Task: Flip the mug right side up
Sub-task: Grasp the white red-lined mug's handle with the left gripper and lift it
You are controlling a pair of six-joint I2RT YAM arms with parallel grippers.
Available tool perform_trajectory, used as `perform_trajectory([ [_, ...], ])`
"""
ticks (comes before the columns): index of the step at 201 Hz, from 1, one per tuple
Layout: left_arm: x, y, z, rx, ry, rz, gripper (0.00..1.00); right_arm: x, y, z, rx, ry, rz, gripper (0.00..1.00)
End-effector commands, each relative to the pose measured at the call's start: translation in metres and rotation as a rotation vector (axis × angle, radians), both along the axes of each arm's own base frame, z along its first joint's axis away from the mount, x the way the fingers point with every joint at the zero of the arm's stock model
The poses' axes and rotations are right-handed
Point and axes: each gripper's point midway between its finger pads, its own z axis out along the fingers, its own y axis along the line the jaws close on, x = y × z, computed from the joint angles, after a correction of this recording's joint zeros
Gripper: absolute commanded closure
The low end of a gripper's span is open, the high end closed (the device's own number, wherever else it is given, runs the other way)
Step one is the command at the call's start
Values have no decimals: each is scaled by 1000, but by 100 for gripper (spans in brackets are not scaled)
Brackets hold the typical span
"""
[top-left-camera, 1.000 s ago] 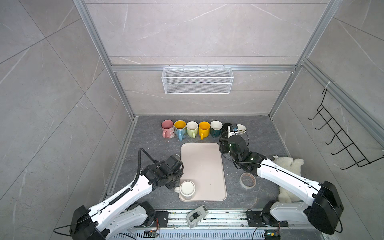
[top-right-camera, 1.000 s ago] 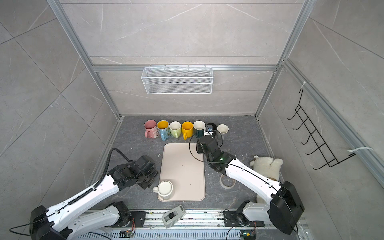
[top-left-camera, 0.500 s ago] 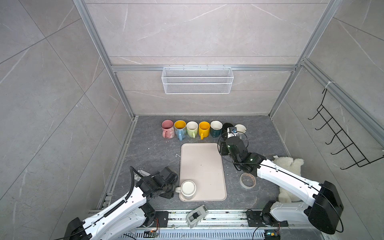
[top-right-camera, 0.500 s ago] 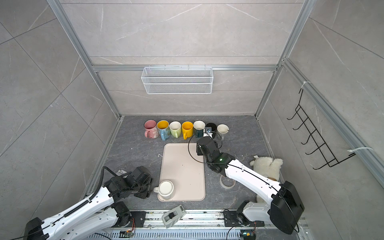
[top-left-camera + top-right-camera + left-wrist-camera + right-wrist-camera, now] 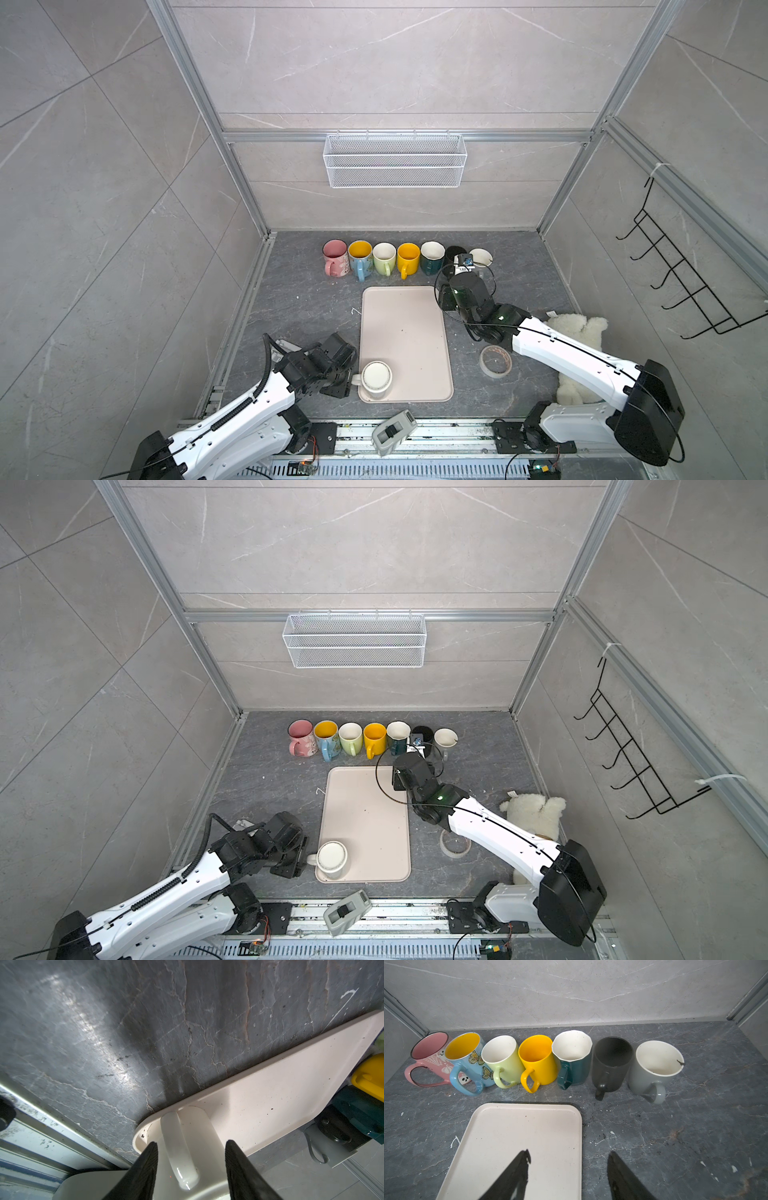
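— Mug: where is it, and which way up?

— On the near left corner of the tray. In both top views it stands mouth down with its flat base up. It is cream, much like the tray. The rest I'll take by size.

— Go on.

— The desk is dark grey stone and carries everything. A white wire basket hangs on the back wall above it. The tray lies lengthwise in the middle of the desk, bare apart from the mug.

— And around the tray?

— A white plush toy lies by the right wall. The row of mugs, seven of them and all upright, runs along the back wall just past the tray's far edge, handles turned toward the tray. A tape roll lies flat between the tray and the plush toy.

— The hands?

— The left hand is low at the tray's near left corner, level with the mug. Its fingers stand apart on either side of the handle, which sticks out past the tray's edge. A gap shows on each side, so it grips nothing. The right hand hangs over the tray's far right corner, facing the row, its fingers spread with nothing between them.
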Motion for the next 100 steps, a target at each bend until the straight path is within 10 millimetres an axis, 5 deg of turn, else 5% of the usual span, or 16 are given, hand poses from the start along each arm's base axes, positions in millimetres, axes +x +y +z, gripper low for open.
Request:
perform_trajectory([
  [1, 3, -8, 3, -51, 21, 63, 45, 1, 1, 0, 4, 10, -18, 38],
  [100, 14, -22, -10, -86, 1, 56, 48, 1, 0, -10, -11, 29, -28, 38],
])
